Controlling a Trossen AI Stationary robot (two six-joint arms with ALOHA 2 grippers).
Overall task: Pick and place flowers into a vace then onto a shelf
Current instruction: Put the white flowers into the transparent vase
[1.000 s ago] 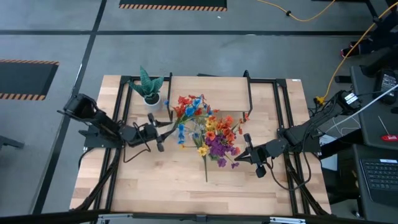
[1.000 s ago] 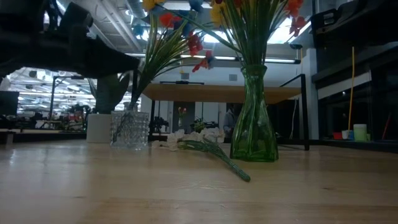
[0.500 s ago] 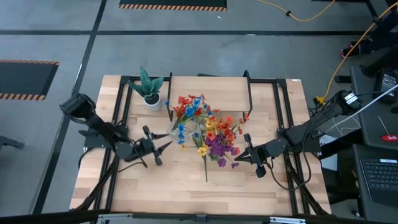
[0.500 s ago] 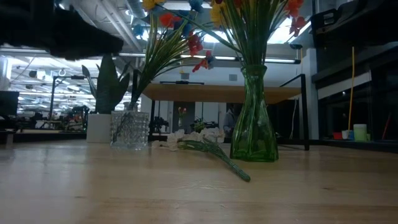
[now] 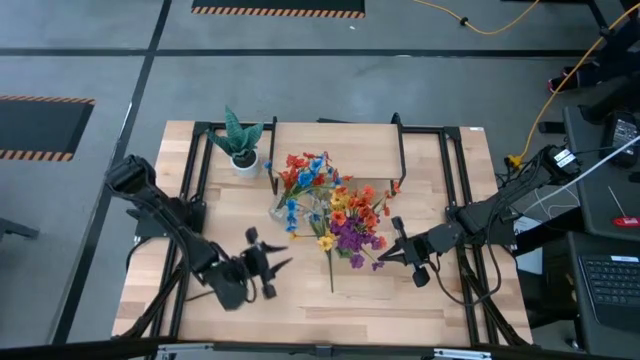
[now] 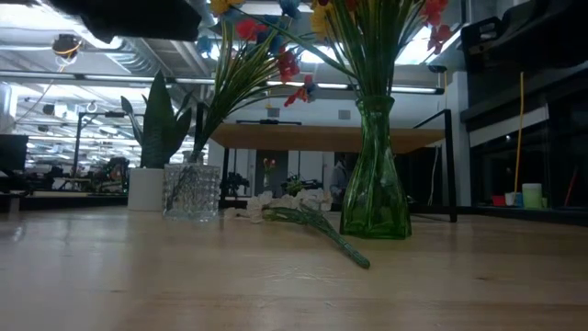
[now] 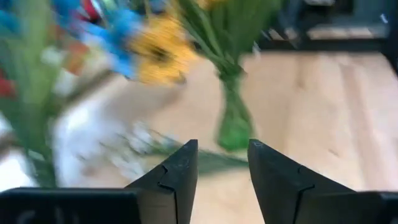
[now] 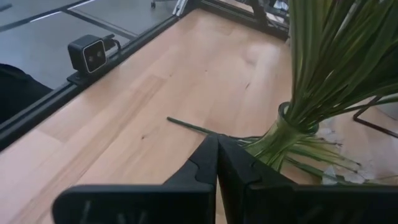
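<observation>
- Two vases hold nearly all the flowers (image 5: 335,205): a green glass vase (image 6: 375,175) and a clear cut-glass vase (image 6: 193,190) stand on the table (image 5: 430,290) near its middle, so most of the filling looks done.
- One loose stem (image 6: 317,230) lies flat on the board between the two vases, its stalk running toward 6 o'clock in the high view; it is probably the next one to pick.
- The left gripper (image 5: 268,270) hovers at about 7 o'clock from the bouquets, apart from them, its fingers (image 7: 177,177) spread and empty, pointed at the green vase and the lying stem as if lining up a reach.
- The right gripper (image 5: 392,250) sits at about 4 o'clock from the flowers, just beside the purple blooms, its fingers (image 8: 205,165) pressed together with nothing between them; it appears to wait.
- The shelf (image 5: 335,135) stands at 12 o'clock behind the vases, its top bare as far as can be seen, so neither vase has been moved onto it yet.
- A spiky potted plant (image 5: 240,145) stands at 10 o'clock, beside the shelf's end, out of the working path.
</observation>
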